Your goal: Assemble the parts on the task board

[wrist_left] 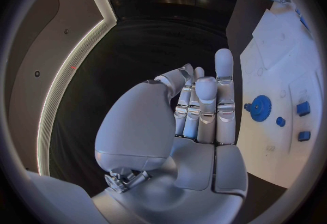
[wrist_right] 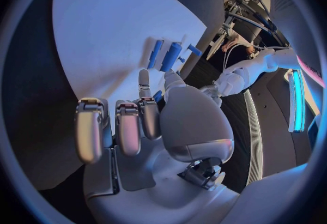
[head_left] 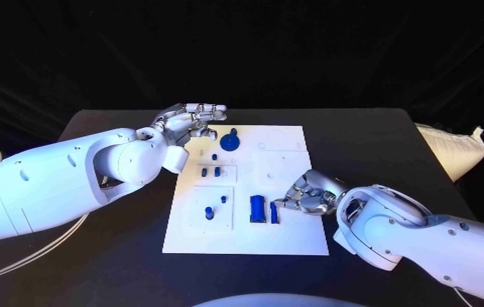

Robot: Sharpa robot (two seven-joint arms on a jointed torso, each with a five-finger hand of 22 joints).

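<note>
Black worktop (head_left: 111,251) carries the task board (head_left: 287,240). Left hand (head_left: 189,122) fingers straight, empty; right hand (head_left: 308,196) fingers curled, contents hidden. Left wrist view reveals blue gear (wrist_left: 260,108).

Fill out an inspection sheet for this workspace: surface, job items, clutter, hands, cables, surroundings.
Surface: black table, with the white task board lying in its middle.
Job's things: blue parts on the board: a round gear-like piece at the far end, small pegs mid-board, two long bars near the right hand.
Clutter: a white bag-like object at the table's right edge.
Hands: left hand over the board's far left corner, holding nothing; right hand at the board's right edge beside the bars, whether it holds anything cannot be told.
Cables: a pale cable beneath the left arm.
Surroundings: black backdrop behind the table.
</note>
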